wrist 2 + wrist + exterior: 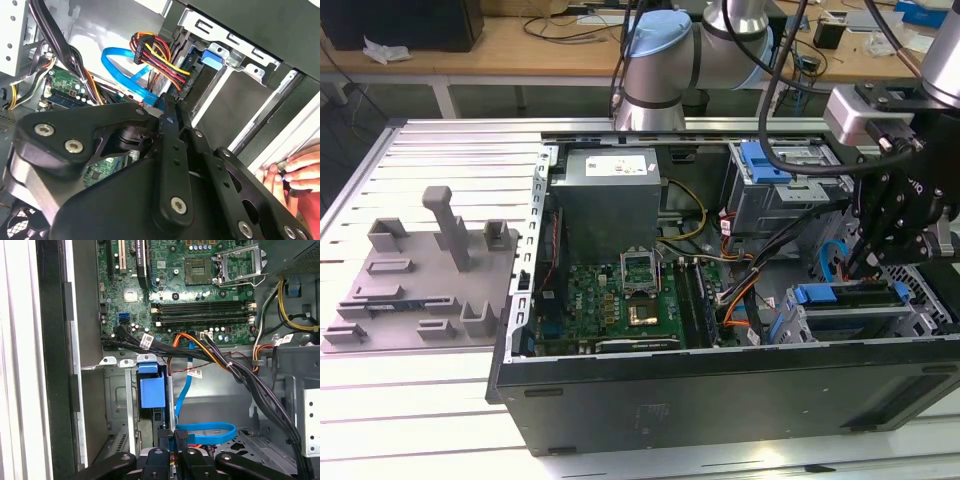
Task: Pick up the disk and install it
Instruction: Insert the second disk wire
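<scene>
Black gripper [167, 106] linkage crowds the second wrist view, and its two fingers come together at the tip with nothing I can make out between them. It hangs low inside the open case [720, 400], over the drive cage [850, 325] at the exterior view's right.

As I read it, the disk [842, 296] is the blue-framed slab sitting in that cage. It lies just below and a little toward the near wall of the case from the gripper, with its long axis running along that wall. Its label faces away or is covered, so I go only by the blue frame and the dark slab under it. In the first wrist view a blue tab [151, 390] stands in a cage slot straight ahead of the closed fingertips, near them but apart. I cannot tell whether that tab is part of the disk's frame or a separate latch.

A blue flat cable [205, 432] loops right beside the fingertips, and a bundle of coloured wires [160, 57] crosses close by. Whether the fingers touch either one is hidden by the linkage.

Someone's hands hold a small dark thing clear of the case, partly cut off by the gripper body.
</scene>
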Controlling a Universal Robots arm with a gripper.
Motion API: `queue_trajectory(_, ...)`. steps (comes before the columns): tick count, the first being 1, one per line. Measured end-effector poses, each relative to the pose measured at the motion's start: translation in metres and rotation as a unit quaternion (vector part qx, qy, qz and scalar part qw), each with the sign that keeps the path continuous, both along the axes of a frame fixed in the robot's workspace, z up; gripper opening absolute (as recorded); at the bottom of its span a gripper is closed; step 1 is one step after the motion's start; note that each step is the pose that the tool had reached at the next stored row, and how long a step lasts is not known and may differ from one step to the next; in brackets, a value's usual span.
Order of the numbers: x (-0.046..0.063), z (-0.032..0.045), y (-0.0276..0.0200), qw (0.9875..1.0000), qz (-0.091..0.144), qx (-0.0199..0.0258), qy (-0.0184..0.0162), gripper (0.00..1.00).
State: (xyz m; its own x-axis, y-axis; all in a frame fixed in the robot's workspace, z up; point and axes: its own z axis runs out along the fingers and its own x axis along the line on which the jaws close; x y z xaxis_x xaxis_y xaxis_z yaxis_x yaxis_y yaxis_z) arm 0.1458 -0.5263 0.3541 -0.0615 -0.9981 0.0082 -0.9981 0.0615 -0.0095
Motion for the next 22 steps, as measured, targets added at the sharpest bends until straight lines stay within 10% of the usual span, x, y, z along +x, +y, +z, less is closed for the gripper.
queue_trajectory(22, 0.0009, -0.0024, -0.0078, 1.0, 0.0, 0.007, 0.0, 0.16)
